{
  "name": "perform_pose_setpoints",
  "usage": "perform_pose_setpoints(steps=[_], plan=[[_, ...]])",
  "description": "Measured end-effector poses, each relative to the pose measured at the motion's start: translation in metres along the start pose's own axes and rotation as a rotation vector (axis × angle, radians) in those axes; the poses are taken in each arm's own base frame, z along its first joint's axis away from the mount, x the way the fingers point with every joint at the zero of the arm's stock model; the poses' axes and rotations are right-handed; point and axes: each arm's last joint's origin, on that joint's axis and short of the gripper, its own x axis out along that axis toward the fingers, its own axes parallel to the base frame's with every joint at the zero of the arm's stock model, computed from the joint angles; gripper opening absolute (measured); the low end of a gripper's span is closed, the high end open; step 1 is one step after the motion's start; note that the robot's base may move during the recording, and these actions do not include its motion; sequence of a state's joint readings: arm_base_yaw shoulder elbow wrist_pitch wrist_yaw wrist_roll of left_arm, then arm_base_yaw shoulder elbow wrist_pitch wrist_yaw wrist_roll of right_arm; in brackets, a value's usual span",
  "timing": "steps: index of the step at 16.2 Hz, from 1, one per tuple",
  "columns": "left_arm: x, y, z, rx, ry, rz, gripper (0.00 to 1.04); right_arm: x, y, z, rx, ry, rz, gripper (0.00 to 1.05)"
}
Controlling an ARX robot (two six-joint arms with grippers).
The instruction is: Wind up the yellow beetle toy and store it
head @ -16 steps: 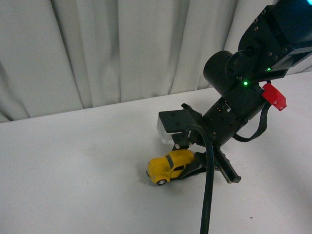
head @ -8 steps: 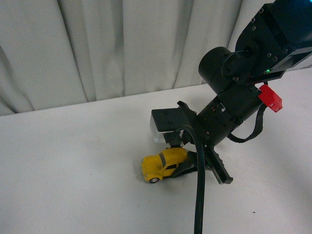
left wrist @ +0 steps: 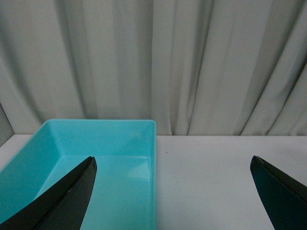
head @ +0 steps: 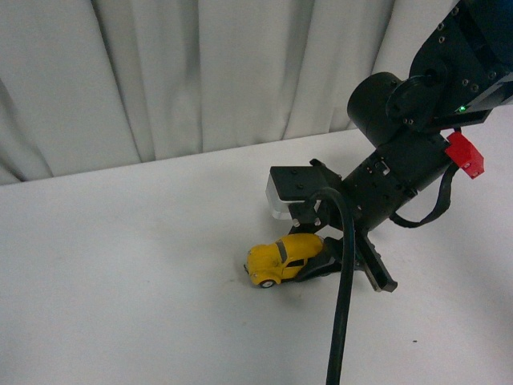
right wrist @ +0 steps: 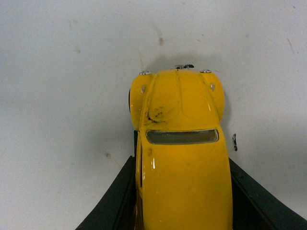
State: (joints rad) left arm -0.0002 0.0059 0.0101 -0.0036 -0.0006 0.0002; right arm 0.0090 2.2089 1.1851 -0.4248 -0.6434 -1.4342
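The yellow beetle toy (head: 280, 259) rests on its wheels on the white table (head: 120, 281), nose pointing left in the front view. My right gripper (head: 314, 263) is shut on its rear half, black fingers on both sides. In the right wrist view the toy (right wrist: 180, 158) fills the middle, its bonnet pointing away from the gripper (right wrist: 184, 201), one finger (right wrist: 117, 201) tight against each flank. My left gripper (left wrist: 172, 191) is open and empty, its fingertips (left wrist: 67, 196) wide apart. It does not show in the front view.
A turquoise plastic bin (left wrist: 153, 158) stands on the table in front of the left gripper, partly between its fingers, and looks empty. A pale curtain (head: 200, 72) hangs along the table's far edge. The right arm's black cable (head: 341, 321) hangs down near the toy.
My right gripper, holding the toy on the table, first moved it a little to the left, then back to the right. The grip has not changed.
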Motion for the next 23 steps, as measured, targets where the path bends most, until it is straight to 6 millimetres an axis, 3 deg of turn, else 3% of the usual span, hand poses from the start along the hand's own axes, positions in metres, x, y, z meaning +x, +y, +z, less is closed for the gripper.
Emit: perform_pose_setpoints(steps=[4,12,19,23], plan=[[0.000,0.000,0.000,0.000,0.000,0.000,0.98,-0.014,0.006,-0.021,0.018,-0.001,-0.013,0.43],[0.000,0.000,0.000,0.000,0.000,0.000,0.98,-0.048,0.046,-0.065,0.089,0.023,-0.025,0.43],[0.000,0.000,0.000,0.000,0.000,0.000,0.98,-0.067,0.061,-0.084,0.095,0.052,-0.015,0.43],[0.000,0.000,0.000,0.000,0.000,0.000,0.98,-0.067,0.062,-0.084,0.082,0.088,0.006,0.85]])
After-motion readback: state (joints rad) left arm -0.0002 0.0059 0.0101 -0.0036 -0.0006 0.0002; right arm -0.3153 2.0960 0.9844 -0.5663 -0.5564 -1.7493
